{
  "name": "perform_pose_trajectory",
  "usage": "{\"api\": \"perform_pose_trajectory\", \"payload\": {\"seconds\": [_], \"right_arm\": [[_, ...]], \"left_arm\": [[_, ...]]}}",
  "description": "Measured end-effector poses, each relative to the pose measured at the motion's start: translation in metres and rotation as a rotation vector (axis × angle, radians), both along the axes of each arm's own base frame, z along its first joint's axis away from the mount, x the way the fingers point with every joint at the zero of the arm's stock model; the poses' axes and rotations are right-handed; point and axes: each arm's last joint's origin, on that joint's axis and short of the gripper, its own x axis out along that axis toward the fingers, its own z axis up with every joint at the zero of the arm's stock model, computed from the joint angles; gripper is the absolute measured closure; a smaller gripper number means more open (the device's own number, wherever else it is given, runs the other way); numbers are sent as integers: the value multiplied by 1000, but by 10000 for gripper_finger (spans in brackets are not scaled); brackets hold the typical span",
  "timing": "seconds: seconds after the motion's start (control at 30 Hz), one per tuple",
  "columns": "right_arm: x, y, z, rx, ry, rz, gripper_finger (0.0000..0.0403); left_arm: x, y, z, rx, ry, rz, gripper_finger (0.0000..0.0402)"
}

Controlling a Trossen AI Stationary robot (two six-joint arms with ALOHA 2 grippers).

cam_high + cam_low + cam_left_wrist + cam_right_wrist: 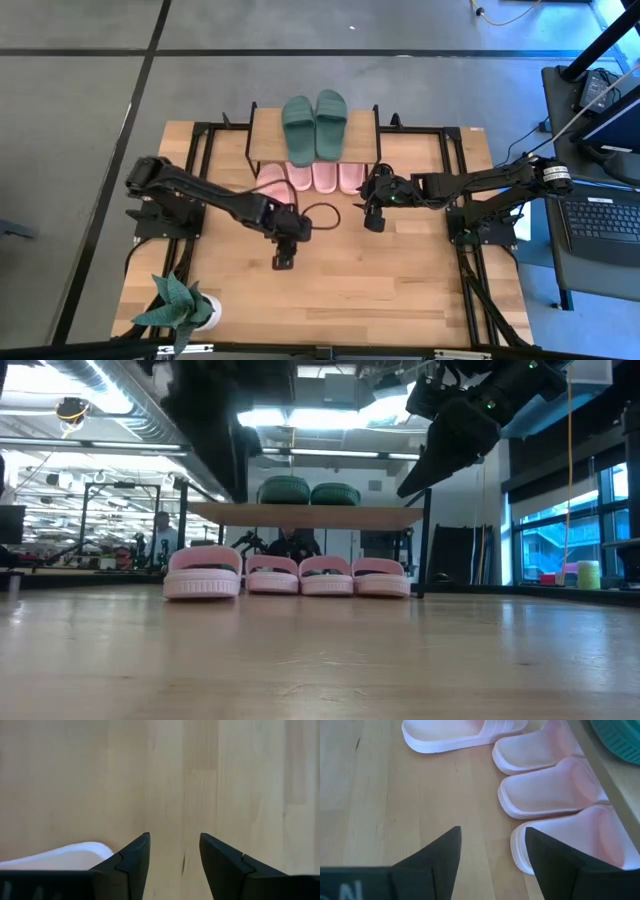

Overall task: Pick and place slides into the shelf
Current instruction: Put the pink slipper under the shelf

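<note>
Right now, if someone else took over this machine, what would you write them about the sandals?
Left gripper: open, empty, above bare tabletop.
Right gripper: open, empty, near the pink slides.
Green pair: on top of the shelf.
Three pink slides sit in a row under the shelf; the fourth lies leftmost in the high view, sticking out further.
Left: push that fourth slide in line, probably.
</note>
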Motion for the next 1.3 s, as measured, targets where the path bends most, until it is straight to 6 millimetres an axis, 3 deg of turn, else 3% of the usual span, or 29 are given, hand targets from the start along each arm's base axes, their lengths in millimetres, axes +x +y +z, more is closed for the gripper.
{"api": "perform_pose_trajectory", "payload": {"seconds": [0.27,0.47,0.83,1.07,1.3], "right_arm": [[-1,0,-1,2,8,-2,182],[-1,0,-1,2,11,-2,182],[-1,0,-1,21,4,-19,182],[-1,0,-1,22,3,-20,182],[-1,0,-1,38,-3,-35,182]], "left_arm": [[15,-4,-42,22,122,41,238],[20,2,-61,48,182,76,238],[12,17,-74,175,305,201,238],[0,24,-90,185,362,219,238],[0,37,-92,213,366,223,238]]}}
